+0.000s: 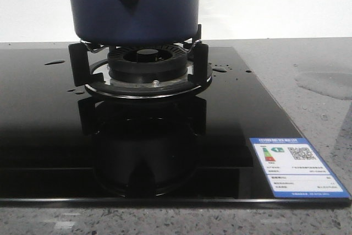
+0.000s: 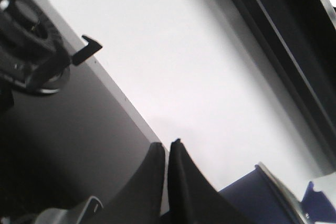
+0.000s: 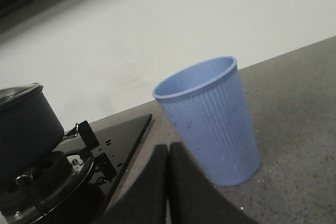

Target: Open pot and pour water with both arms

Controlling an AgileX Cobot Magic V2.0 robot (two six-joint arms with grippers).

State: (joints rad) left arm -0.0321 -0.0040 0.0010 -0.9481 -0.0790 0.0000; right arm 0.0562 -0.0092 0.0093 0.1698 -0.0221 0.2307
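Note:
The dark navy pot (image 1: 132, 4) stands over the burner (image 1: 146, 61), its handle lug with the round hole turned toward the front camera. In the right wrist view the pot (image 3: 21, 129) carries a metal-rimmed lid (image 3: 18, 92). My left gripper (image 2: 167, 146) is shut with nothing visible between its fingers, and a navy wall with a metal rim (image 2: 257, 195) lies close beside them. My right gripper (image 3: 168, 149) is shut and empty, low over the counter next to a pale blue cup (image 3: 210, 124). Neither gripper appears in the front view.
The black glass hob (image 1: 55, 136) has water drops (image 1: 220, 70) near the burner and a blue-bordered label (image 1: 297, 166) at its front right corner. The black pan supports (image 1: 80, 61) stick up round the burner. A wet patch (image 1: 324, 83) lies on the grey speckled counter to the right. A white wall stands behind.

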